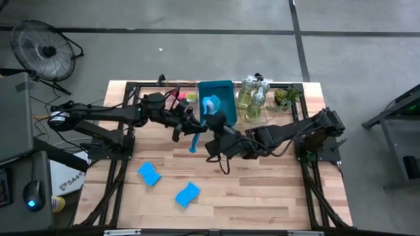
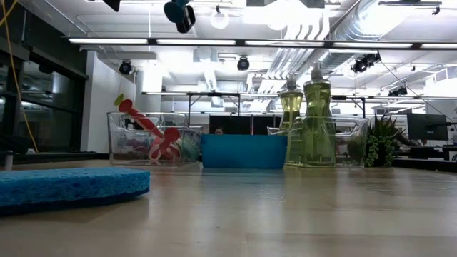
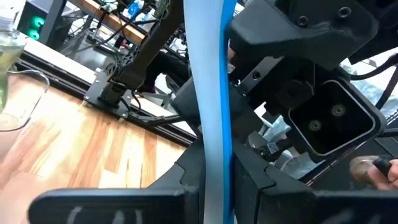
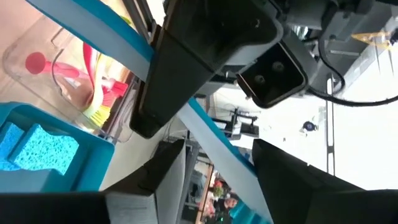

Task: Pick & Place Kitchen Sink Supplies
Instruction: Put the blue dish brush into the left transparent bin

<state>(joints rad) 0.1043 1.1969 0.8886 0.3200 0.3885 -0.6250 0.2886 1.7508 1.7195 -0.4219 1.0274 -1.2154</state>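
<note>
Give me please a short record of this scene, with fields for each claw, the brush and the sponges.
left claw: shut on the teal brush, above the table in front of the blue bin
right claw: beside the same brush handle, fingers apart
teal brush: held in the air between both arms
blue bin: holds one sponge
blue sponges: two lying flat on the table

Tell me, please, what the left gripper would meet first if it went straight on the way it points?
Most likely the right gripper, close ahead of the left gripper, which grips the teal brush.
</note>
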